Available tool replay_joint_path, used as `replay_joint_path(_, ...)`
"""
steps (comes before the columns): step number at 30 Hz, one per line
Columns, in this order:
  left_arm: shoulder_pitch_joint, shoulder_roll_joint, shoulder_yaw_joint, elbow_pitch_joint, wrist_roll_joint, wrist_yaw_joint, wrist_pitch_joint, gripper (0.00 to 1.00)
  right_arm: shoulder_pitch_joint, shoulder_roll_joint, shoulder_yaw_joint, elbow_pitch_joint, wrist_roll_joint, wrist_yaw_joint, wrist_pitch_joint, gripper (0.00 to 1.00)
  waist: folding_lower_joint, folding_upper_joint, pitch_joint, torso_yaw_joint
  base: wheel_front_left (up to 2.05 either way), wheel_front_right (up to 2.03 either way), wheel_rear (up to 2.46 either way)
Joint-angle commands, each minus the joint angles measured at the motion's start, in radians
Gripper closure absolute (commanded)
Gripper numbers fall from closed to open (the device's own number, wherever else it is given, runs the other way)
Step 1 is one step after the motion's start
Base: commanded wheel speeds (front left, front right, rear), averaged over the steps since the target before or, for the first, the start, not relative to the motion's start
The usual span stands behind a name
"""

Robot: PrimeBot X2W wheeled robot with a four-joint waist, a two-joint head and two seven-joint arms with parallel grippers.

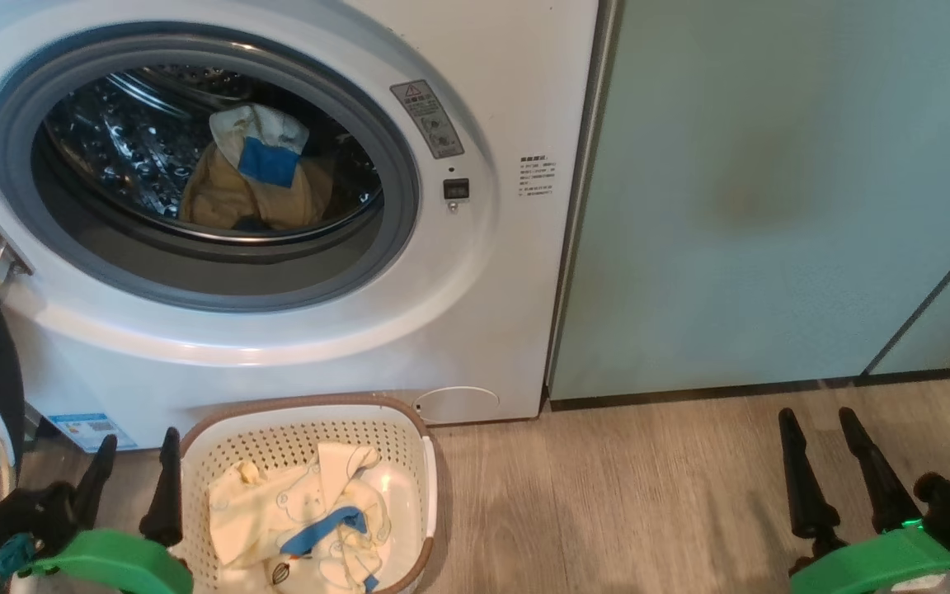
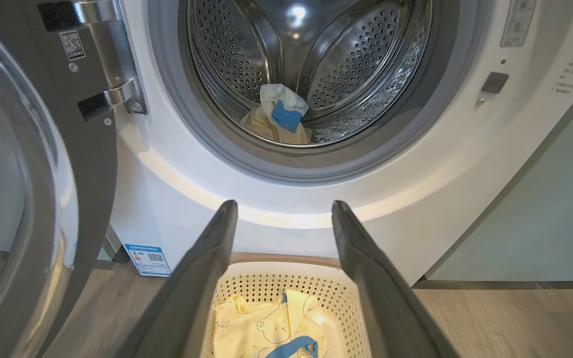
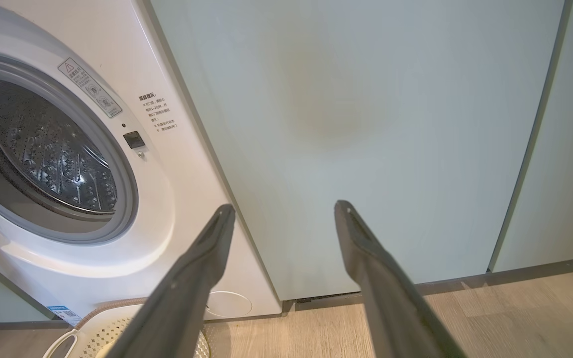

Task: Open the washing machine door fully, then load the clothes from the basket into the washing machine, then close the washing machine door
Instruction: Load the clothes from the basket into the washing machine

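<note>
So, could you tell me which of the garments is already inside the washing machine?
The yellow-and-cream garment with the blue patch, lying in the steel drum; the bear-printed cream garment is in the white basket.

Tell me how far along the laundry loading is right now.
Done: the washing machine door stands swung open, and one yellow garment lies in the drum. In hand: nothing; the left gripper beside the basket and the right gripper over the floor are both open and empty. Left: the cream clothes in the basket, then closing the door.
</note>
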Motion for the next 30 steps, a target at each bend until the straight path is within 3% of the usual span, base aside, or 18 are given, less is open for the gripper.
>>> replay_joint_path(1, -0.045, 0.017, 0.038, -0.022, 0.004, 0.003, -0.005, 0.0, -0.029, -0.011, 0.024, -0.027, -0.002, 0.0, -0.007, 0.0, 0.0, -0.0001, 0.003, -0.002, 0.0, 0.0, 0.0)
replay_joint_path(14, -0.155, 0.004, -0.046, 0.1, 0.01, -0.023, 0.053, 0.0, -0.094, -0.004, 0.064, -0.04, 0.009, 0.0, -0.007, 0.0, 0.0, -0.0001, 0.16, -0.073, 0.0, 0.0, 0.0)
replay_joint_path(30, -0.476, 0.094, -0.147, 0.598, 0.009, -0.099, 0.092, 0.0, -0.193, 0.029, 0.057, -0.062, 0.019, 0.0, -0.007, 0.0, 0.0, -0.0001, 0.425, -0.171, 0.0, 0.0, 0.0)
